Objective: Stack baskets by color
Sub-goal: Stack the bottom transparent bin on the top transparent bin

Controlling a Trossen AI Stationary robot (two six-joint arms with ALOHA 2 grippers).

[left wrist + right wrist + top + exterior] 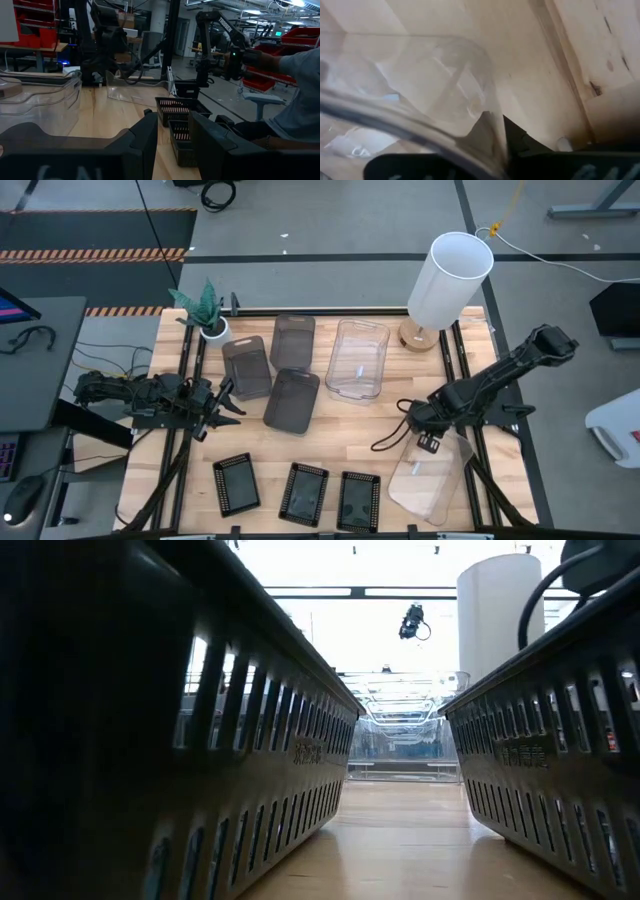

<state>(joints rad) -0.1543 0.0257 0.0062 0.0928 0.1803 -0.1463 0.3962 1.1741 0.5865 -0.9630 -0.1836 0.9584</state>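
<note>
A clear basket (430, 480) sits at the table's near right and looks tilted; my right gripper (430, 442) is shut on its far rim. Another clear basket (358, 358) rests on its base at the far middle. Three smoky grey baskets (292, 400) lie left of it. Three black mesh baskets (303, 493) stand in a row along the near edge. My left gripper (222, 405) waits at the left beside the grey baskets, level and open, with nothing between its fingers (150, 145). My right gripper pinches the clear basket's rim (487, 145) at its far end between the two fingers, the thin wall running between them. The fingers come from above, pointing steeply down. The basket looks tilted below the hold, its near part (440, 515) down by the table's near edge.
A tall white cylinder (450, 280) stands at the far right on a wooden base. A small green plant (205, 310) stands at the far left. A person's sleeve and arm (300, 100) show beyond the table. Bare wood lies between the grey baskets and the black row.
</note>
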